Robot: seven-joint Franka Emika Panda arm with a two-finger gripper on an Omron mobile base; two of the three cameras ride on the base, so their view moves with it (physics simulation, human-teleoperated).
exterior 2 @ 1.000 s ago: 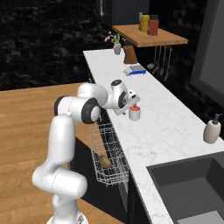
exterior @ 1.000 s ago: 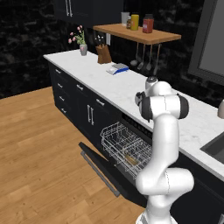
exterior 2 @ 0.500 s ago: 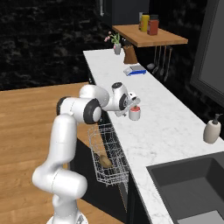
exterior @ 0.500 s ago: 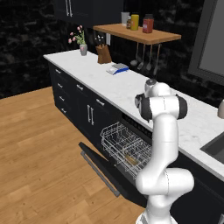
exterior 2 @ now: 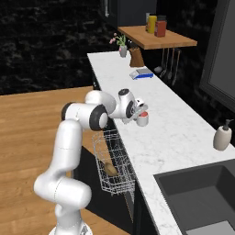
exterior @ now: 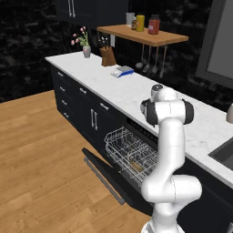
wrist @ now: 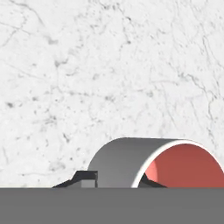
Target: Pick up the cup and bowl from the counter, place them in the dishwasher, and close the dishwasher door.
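White cup: the cup [wrist: 153,162] was a short cylinder, pale outside with a thin light rim and a red inside; in the hand view its wall looked grey in shade.
Cup's place: it sat at the jaws [exterior 2: 139,115], on the counter [exterior 2: 174,133], near the front edge above the open dishwasher [exterior: 136,150].
Jaws: one dark fingertip [wrist: 85,179] lay against the cup's outer wall and the other showed at the rim edge, so they straddled the wall; whether they already pinched it, I could not tell.
Step in hand: by my reading, grasping the cup so it could go down to the rack [exterior: 129,152].
How to do it well: the pinch should close squarely across the wall, deep enough that the rim cannot slip out; the lift should go straight up before swinging out over the counter edge, keeping the cup level.
Risk: a shallow bite on a thin wall could let the cup twist or tip.
Bowl: a tan-brown thing, likely the bowl [exterior 2: 110,170], lay in the rack below the jaws.
Dishwasher door: the dishwasher door [exterior: 107,177] hung down and open, well below the jaws, its grey bar handle [exterior: 102,182] along the outer edge.
Left to do: cup into the rack, then door shut.
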